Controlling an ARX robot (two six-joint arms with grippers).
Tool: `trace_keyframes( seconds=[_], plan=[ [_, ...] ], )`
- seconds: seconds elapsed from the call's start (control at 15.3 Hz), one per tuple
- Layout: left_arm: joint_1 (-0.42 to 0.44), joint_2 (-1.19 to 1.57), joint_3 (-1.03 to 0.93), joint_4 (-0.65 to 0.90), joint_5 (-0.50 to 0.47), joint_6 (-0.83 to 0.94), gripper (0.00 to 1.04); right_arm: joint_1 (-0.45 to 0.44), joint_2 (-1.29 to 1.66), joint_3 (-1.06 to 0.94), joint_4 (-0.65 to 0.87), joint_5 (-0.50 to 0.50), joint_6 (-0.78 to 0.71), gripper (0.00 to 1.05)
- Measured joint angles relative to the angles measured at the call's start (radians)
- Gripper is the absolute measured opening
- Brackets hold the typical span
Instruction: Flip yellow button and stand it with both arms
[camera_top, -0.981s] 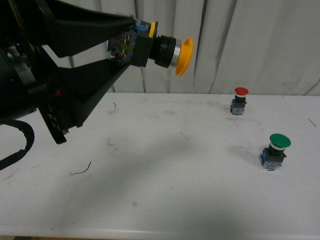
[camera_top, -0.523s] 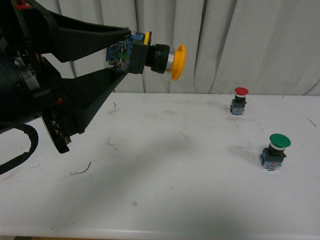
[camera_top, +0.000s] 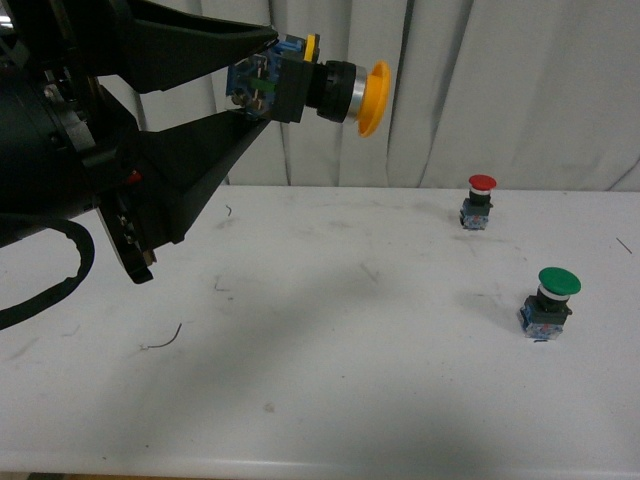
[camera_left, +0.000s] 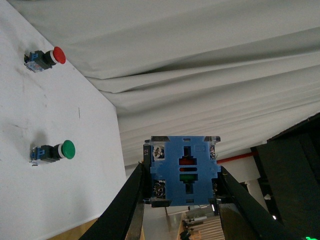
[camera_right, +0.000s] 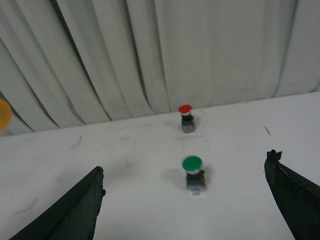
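Observation:
My left gripper is shut on the yellow button and holds it high above the white table, at the upper left of the front view. The button lies on its side, its yellow cap pointing right, its blue contact block between my fingers. In the left wrist view the blue block fills the gap between the left gripper's two black fingers. My right gripper is open and empty above the table; it does not show in the front view. The yellow cap shows blurred at the right wrist view's edge.
A red-capped button stands at the back right of the table, and a green-capped button stands nearer on the right. Both also show in the left wrist view, the red-capped one and the green-capped one. Grey curtains hang behind.
My left arm has lifted the yellow button a little and shifted it right since half a second ago. The cap has turned slightly. The red-capped and green-capped buttons have not moved.

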Motion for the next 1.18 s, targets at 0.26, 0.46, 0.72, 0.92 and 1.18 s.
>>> trace_keyframes(
  seconds=[0.26,0.46,0.72,0.92,1.18],
  plan=[
    [-0.005,0.005,0.019,-0.001,-0.010,0.005,0.35,0.115,0.811,0.350,0.666,-0.061,0.119,0.98],
    [-0.005,0.005,0.019,0.000,-0.014,0.015,0.35,0.198,1.161,0.611,0.676,-0.063,0.134,0.98],
    [0.005,0.010,0.019,0.000,-0.010,0.018,0.35,0.286,1.142,0.543,0.902,-0.225,0.319,0.98],
    [0.005,0.017,0.019,-0.001,-0.006,0.019,0.35,0.375,1.131,0.425,0.992,-0.295,0.474,0.98],
    [0.008,0.017,0.019,0.000,-0.004,0.025,0.35,0.328,1.215,0.418,0.991,-0.277,0.573,0.98]
  ],
)
